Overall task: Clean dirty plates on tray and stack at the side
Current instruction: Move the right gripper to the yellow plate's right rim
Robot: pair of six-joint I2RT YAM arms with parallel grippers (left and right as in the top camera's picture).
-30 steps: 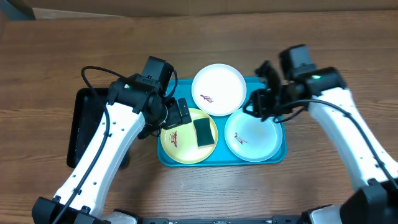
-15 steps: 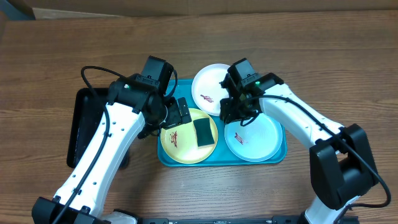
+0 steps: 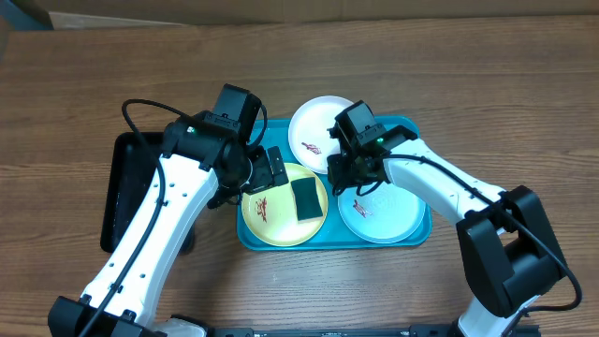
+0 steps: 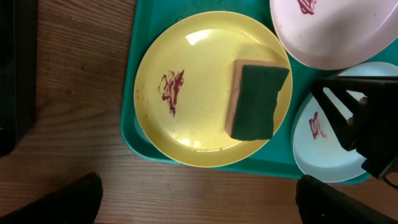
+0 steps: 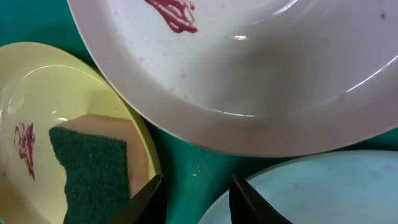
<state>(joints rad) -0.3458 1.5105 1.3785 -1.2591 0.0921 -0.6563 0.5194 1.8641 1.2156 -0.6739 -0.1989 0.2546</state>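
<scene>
Three fill turquoise tray (image 3: 426, 232) rim to rim: white plate (image 3: 323, 126) overhanging far rim, yellow plate (image 3: 267, 215) carrying green sponge (image 3: 306, 199), mint plate (image 3: 388, 213). Wood table (image 3: 468, 56) open all round; black tray (image 3: 120, 187) to the left. Right gripper (image 5: 196, 199) swung in from tray's right edge; left gripper (image 3: 271, 171) unmoved, spread wide above yellow plate. Only right wrist view shows right fingers (image 5: 149, 199) narrowly apart, empty, over bare tray between plates.
</scene>
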